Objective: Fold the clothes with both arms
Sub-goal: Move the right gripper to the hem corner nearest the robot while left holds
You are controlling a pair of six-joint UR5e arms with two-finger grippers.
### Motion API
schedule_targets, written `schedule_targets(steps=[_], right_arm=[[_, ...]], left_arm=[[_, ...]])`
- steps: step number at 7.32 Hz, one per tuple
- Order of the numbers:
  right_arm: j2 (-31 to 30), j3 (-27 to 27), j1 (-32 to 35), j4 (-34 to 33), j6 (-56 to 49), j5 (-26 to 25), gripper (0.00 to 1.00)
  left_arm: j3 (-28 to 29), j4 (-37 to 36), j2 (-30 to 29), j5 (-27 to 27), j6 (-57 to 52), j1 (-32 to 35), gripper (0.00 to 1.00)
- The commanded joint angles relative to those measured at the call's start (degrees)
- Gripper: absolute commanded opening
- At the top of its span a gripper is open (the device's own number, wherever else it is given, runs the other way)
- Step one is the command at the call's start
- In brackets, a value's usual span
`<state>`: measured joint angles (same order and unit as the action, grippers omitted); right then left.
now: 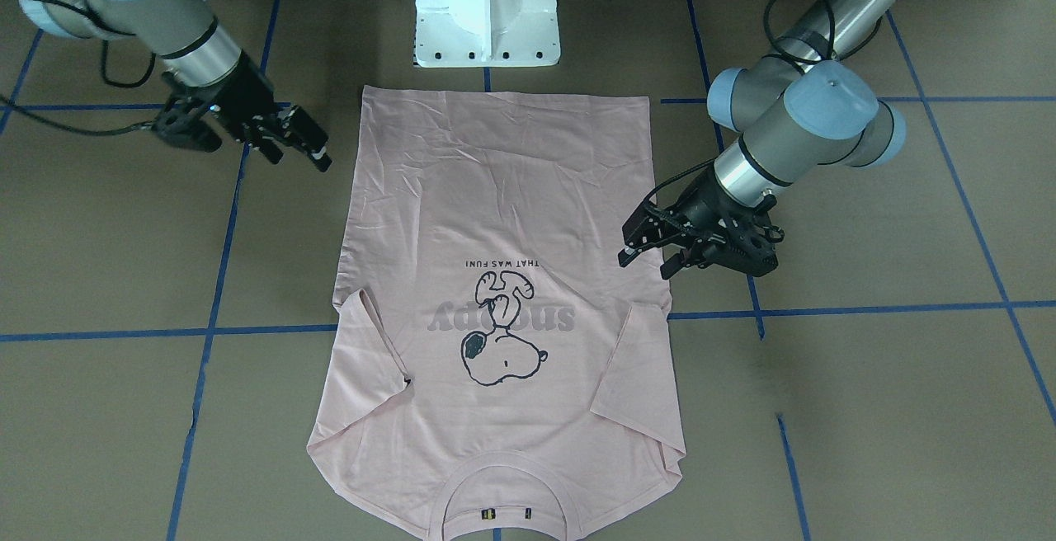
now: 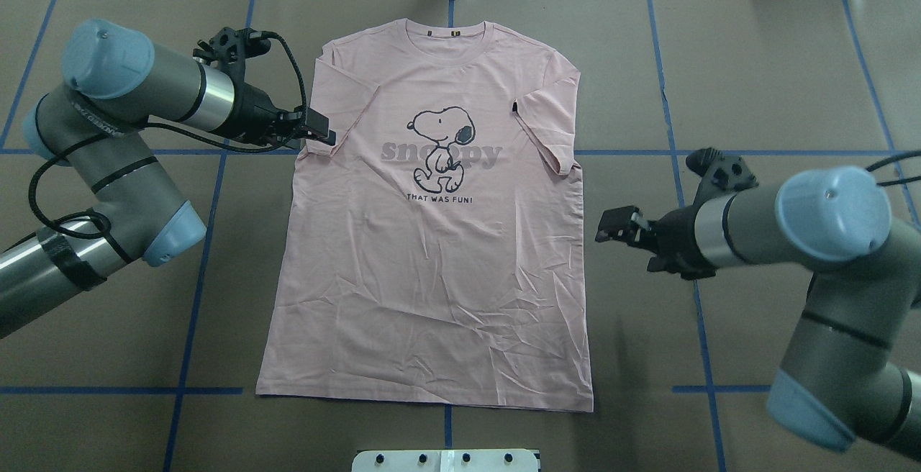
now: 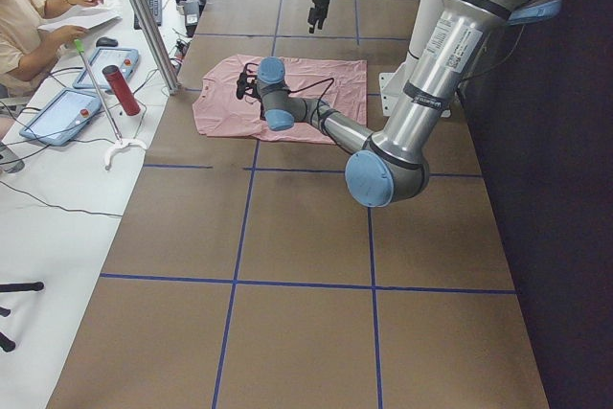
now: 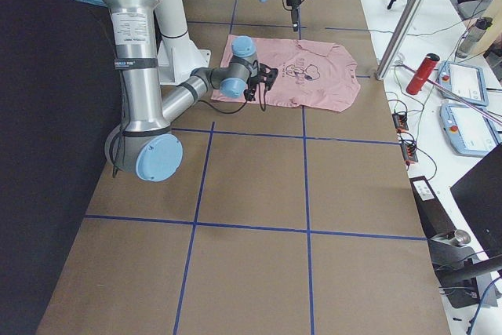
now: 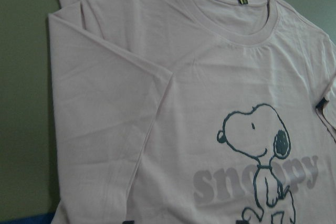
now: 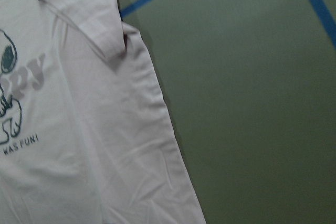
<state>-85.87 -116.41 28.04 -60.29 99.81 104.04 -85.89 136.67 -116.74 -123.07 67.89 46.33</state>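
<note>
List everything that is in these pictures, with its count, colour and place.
T-shirt: one, pale pink, Snoopy print, flat on the table, collar away from the robot.
Table: one, brown with blue tape lines.
Pedestal base: one, white, by the hem.
Operator: one, beige top, at the side bench.
Cylinder: one, red, upright on that bench.
Arms: two, silver-grey, light-blue caps; left arm and right arm flank the T-shirt.
Left gripper: one, black, open, near a sleeve.
Right gripper: one, black, open, beside the T-shirt, apart.

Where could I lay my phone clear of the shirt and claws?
Bare table lies beyond the right claw, between the T-shirt and the far edge, and left of the hem. Crowded: the left claw at one sleeve, right claw by the shirt's side.
</note>
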Motion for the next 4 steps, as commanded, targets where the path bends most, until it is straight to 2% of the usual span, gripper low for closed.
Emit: schedule_targets(steps=[1, 2, 3, 4], right_arm=[[-3.6, -3.3, -16.19, -0.18, 12.71, -16.77, 0.92], [-3.78, -3.3, -21.39, -3.05, 17.04, -21.46, 0.92], [-3.17, -4.69, -26.49, -10.56, 20.65, -28.73, 0.83], [-2.2, -6.45, -27.5, -13.77, 21.38, -28.98, 0.79]], left_arm=[[-1.56, -1.06, 1.68, -0.6, 0.22, -0.19, 0.77], [-1.56, -0.97, 1.77, -0.51, 0.22, -0.19, 0.78], [-1.12, -1.14, 1.6, -0.42, 0.57, -0.28, 0.83], [-1.03, -1.14, 1.51, -0.5, 1.36, -0.28, 0.84]])
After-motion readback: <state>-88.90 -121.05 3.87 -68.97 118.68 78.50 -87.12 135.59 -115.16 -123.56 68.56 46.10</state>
